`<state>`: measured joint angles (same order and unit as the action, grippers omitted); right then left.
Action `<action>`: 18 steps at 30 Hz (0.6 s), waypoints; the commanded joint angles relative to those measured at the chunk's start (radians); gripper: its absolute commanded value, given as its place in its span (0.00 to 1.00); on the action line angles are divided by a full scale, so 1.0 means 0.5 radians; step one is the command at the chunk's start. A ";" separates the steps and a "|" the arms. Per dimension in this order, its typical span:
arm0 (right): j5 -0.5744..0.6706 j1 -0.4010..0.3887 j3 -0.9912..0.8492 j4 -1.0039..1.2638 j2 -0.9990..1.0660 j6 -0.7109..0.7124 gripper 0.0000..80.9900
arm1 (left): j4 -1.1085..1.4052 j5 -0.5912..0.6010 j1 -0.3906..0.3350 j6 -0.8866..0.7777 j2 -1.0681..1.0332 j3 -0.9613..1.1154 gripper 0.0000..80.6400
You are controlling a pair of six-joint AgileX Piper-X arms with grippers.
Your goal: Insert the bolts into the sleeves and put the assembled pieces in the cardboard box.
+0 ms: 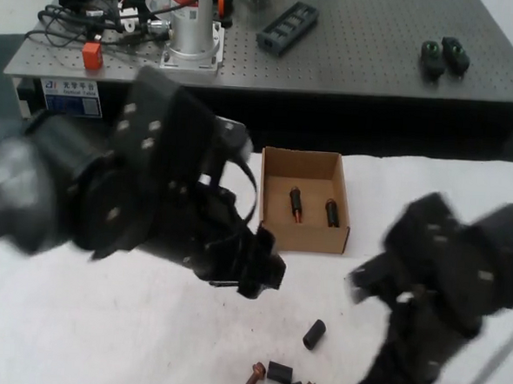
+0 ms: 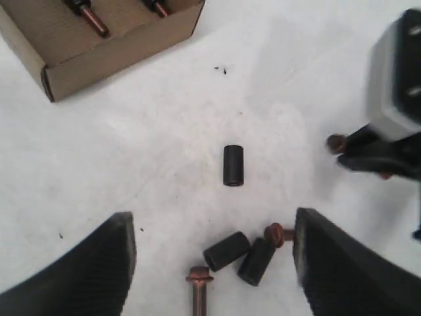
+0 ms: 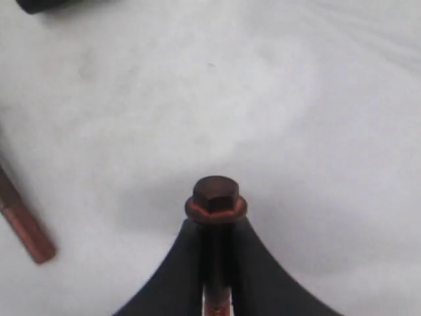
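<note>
My right gripper point(image 3: 215, 227) is shut on a copper bolt point(image 3: 215, 197), whose hex head sticks out past the fingertips, just above the white cloth. In the left wrist view the same gripper point(image 2: 358, 150) holds the bolt point(image 2: 335, 141) off to one side. My left gripper point(image 2: 214, 224) hangs open over the loose parts: one black sleeve point(image 2: 233, 165) lying alone, two sleeves point(image 2: 226, 250) side by side, a bolt point(image 2: 199, 289) and another bolt head point(image 2: 278, 232). The cardboard box point(image 1: 278, 193) holds two assembled pieces point(image 1: 297, 203).
White cloth point(image 1: 99, 339) covers the near bench. Behind the box runs a dark perforated table point(image 1: 378, 51) with a metal post, cables, a black tray point(image 1: 287, 26) and two small black parts. A second loose bolt point(image 3: 23, 227) lies near my right gripper.
</note>
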<state>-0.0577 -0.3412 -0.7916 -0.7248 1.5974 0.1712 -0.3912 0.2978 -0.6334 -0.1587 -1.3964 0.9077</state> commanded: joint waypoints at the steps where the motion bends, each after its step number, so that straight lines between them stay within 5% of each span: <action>1: 0.048 0.288 0.321 -0.091 -0.694 -0.191 0.01 | -0.386 0.005 -0.103 0.227 -0.425 0.466 0.61; 8: 0.047 0.533 0.415 -0.232 -1.289 -0.259 0.01 | -0.940 -0.260 -0.322 0.577 -1.039 1.167 0.52; 18: 0.062 0.690 0.415 -0.334 -1.503 -0.253 0.01 | -1.300 -0.259 -0.339 0.604 -1.564 1.677 0.45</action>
<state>-0.0385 -0.0201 -0.5842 -0.8716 0.8612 0.0483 -1.0087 0.1825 -0.8038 0.1232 -2.1106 1.6790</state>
